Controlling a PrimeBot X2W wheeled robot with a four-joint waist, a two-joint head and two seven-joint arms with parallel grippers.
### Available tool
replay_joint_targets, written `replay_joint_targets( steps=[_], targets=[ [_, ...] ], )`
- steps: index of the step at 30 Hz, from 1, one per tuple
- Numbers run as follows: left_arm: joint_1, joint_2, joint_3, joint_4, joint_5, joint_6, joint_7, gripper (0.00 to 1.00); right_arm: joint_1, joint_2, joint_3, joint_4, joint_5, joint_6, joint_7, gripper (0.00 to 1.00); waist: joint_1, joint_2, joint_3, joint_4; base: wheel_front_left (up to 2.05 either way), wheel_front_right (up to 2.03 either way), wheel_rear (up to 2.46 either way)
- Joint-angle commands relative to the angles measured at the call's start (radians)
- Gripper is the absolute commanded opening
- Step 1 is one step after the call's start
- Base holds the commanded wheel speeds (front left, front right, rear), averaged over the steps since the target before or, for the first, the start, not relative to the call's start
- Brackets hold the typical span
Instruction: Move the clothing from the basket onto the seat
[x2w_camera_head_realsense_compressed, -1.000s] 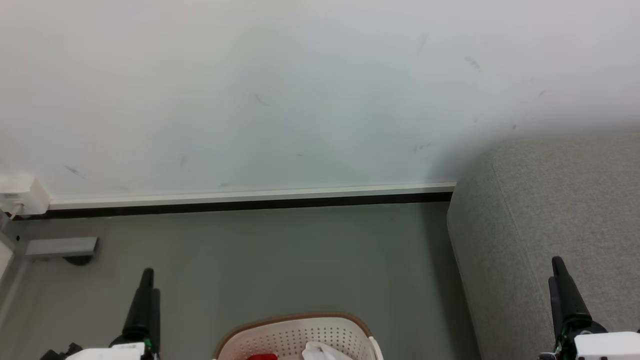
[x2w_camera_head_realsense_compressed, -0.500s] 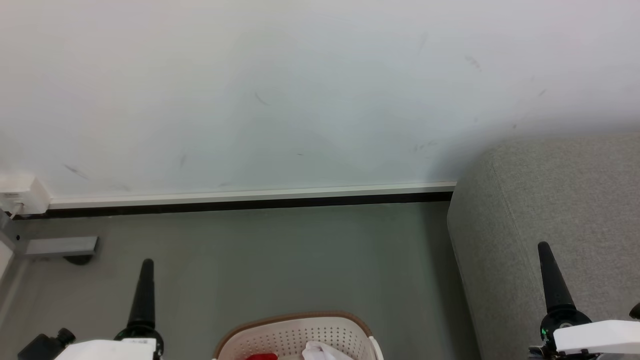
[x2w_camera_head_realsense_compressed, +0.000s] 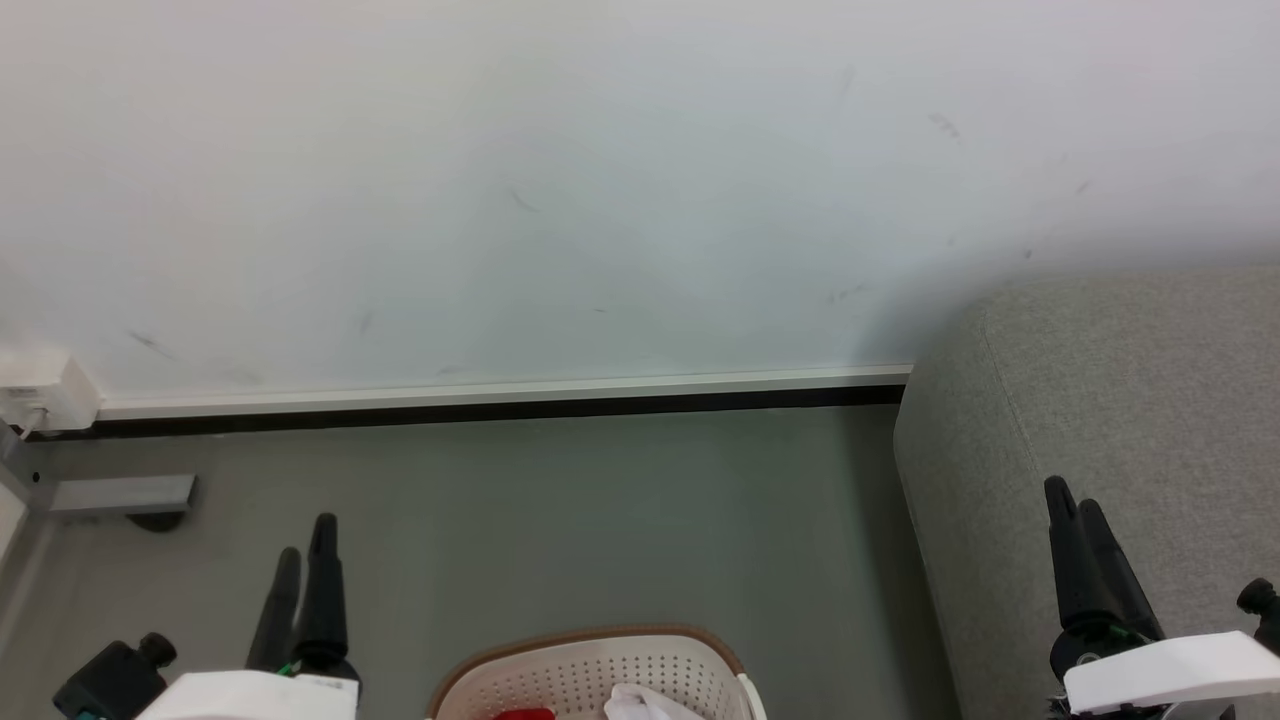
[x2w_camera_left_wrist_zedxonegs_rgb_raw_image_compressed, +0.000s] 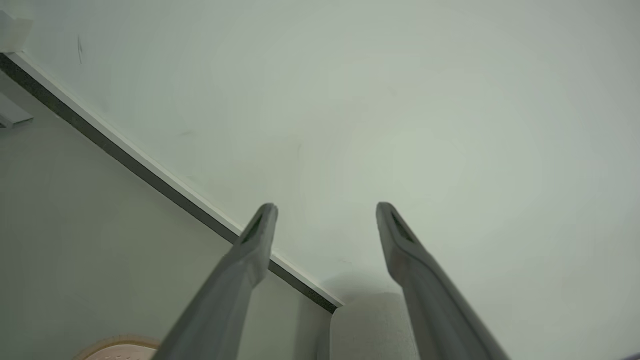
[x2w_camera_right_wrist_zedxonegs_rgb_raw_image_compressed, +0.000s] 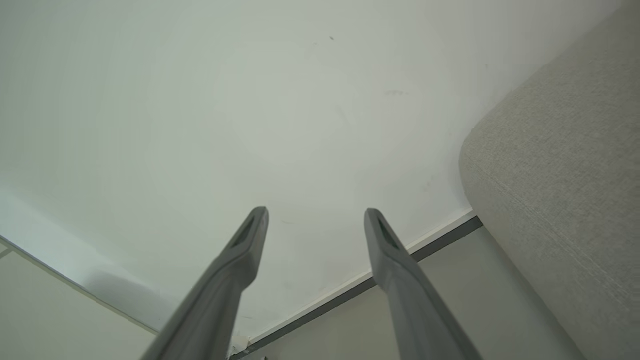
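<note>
Head view, bottom centre: the basket (x2w_camera_head_realsense_compressed: 590, 637), cream with a perforated wall and a brown rim, stands on the grey floor (x2w_camera_head_realsense_compressed: 600, 520), cut off by the lower edge of the frame; inside it lie a white garment (x2w_camera_head_realsense_compressed: 635, 703) and, just to its left, a red garment (x2w_camera_head_realsense_compressed: 522, 714), both only partly seen. Right side of the frame: the seat (x2w_camera_head_realsense_compressed: 1130, 400), light grey fabric with a rounded corner and a stitched seam, backs onto the white wall (x2w_camera_head_realsense_compressed: 600, 200); it stands apart from the basket, with bare floor between them. Lower left: the left gripper (x2w_camera_head_realsense_compressed: 305, 537), dark fingers pointing up the frame, over the floor to the left of the basket. Lower right: the right gripper (x2w_camera_head_realsense_compressed: 1072, 495), seen against the seat's fabric; whether it touches the fabric cannot be told. Left wrist view: the two fingers (x2w_camera_left_wrist_zedxonegs_rgb_raw_image_compressed: 247, 260) stand wide apart with nothing between them; behind them run the wall and a skirting board (x2w_camera_left_wrist_zedxonegs_rgb_raw_image_compressed: 150, 169); the basket's rim shows at the lower left, the seat's corner at bottom centre. Right wrist view: the fingers (x2w_camera_right_wrist_zedxonegs_rgb_raw_image_compressed: 240, 260) are likewise spread wide and hold nothing; the seat fills the right edge.
</note>
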Motion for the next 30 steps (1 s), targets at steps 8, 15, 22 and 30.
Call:
replay_joint_targets(
  steps=[8, 15, 22, 30],
  targets=[
    [0.006, 0.009, -0.015, -0.005, 0.194, 0.032, -0.033, 1.00, -0.037, -0.020, 0.030, 0.007, -0.182, -0.001, -0.030, 1.00, 0.0000, -0.0001, -0.002, 0.000, 0.00, 0.00, 0.00],
    [0.010, 0.011, -0.023, 0.007, 0.308, 0.050, -0.048, 1.00, -0.042, -0.026, 0.050, 0.022, -0.268, -0.001, -0.048, 1.00, 0.0000, -0.0001, -0.003, 0.000, 0.00, 0.00, 0.00],
    [0.011, 0.013, -0.029, 0.025, 0.405, 0.072, -0.068, 1.00, -0.045, -0.028, 0.063, 0.032, -0.349, -0.001, -0.066, 1.00, 0.0000, -0.0001, -0.003, 0.000, 0.00, 0.00, 0.00],
    [0.014, 0.017, -0.038, 0.018, 0.488, 0.078, -0.088, 1.00, -0.049, -0.029, 0.076, 0.048, -0.427, -0.001, -0.086, 1.00, 0.0000, -0.0001, -0.002, 0.000, 0.00, 0.00, 0.00]
  ],
)
